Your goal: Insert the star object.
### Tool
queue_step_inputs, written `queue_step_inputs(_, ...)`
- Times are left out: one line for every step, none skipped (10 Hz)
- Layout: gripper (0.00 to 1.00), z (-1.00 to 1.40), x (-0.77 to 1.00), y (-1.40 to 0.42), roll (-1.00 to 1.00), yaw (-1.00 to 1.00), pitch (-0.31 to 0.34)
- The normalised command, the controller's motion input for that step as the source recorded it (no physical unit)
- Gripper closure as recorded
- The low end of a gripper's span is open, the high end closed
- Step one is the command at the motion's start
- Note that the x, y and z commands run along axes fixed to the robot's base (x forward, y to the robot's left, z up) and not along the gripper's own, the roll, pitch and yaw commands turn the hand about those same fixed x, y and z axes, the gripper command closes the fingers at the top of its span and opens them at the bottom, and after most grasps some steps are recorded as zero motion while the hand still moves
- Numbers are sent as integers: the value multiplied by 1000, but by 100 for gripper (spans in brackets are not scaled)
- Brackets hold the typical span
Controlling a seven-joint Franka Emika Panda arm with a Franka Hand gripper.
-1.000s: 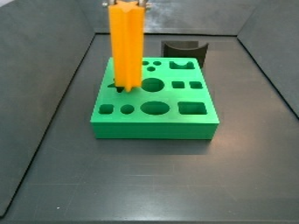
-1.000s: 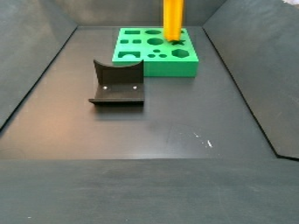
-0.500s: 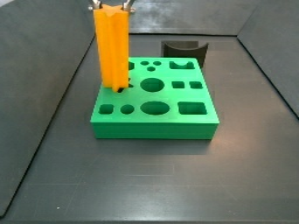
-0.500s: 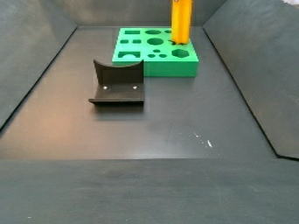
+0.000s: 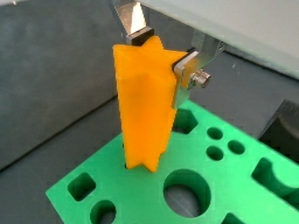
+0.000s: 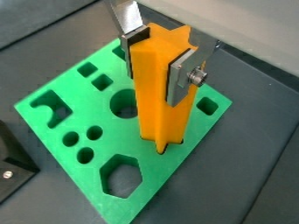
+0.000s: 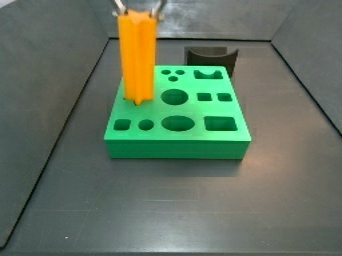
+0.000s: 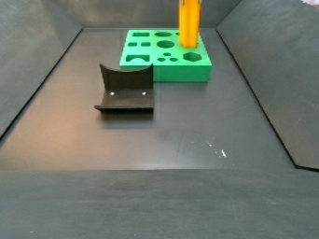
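We are seeing the claw (image 5: 160,54) closed on the upper part of the star object (image 5: 146,109), with one silver finger (image 6: 180,77) pressing on each side of it. The star object is standing upright in both wrist views, and its lower end is reaching down to the top face of the green block (image 6: 70,114), near one edge of the block. In a side view the star object (image 7: 138,58) is rising from the left part of the green block (image 7: 178,140), and its bottom is meeting the block beside the big round hole (image 7: 174,97); we cannot tell how deep it is sitting in a hole. In a side view the star object (image 8: 188,23) is standing at the far right of the green block (image 8: 167,58). The fixture (image 8: 125,90) is resting on the dark bench (image 8: 162,131), apart from the block
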Motion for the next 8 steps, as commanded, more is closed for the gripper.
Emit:
queue_step_inputs(100, -434, 0, 0, -89, 0, -90)
queue_step_inputs(100, -403, -51, 17, -111, 0, -130)
queue_step_inputs(100, -417, -54, 23, -94, 0, -143)
queue_step_inputs(100, -451, -66, 0, -61, 6, -151)
queue_step_inputs(100, -457, -51, 0, -16, 9, -150)
queue_step_inputs(100, -389, -49, 0, 0, 0, -129)
queue_step_inputs(100, -134, 0, 0, -46, 0, -103)
queue_step_inputs(100, 0, 0, 0, -3, 0, 0)
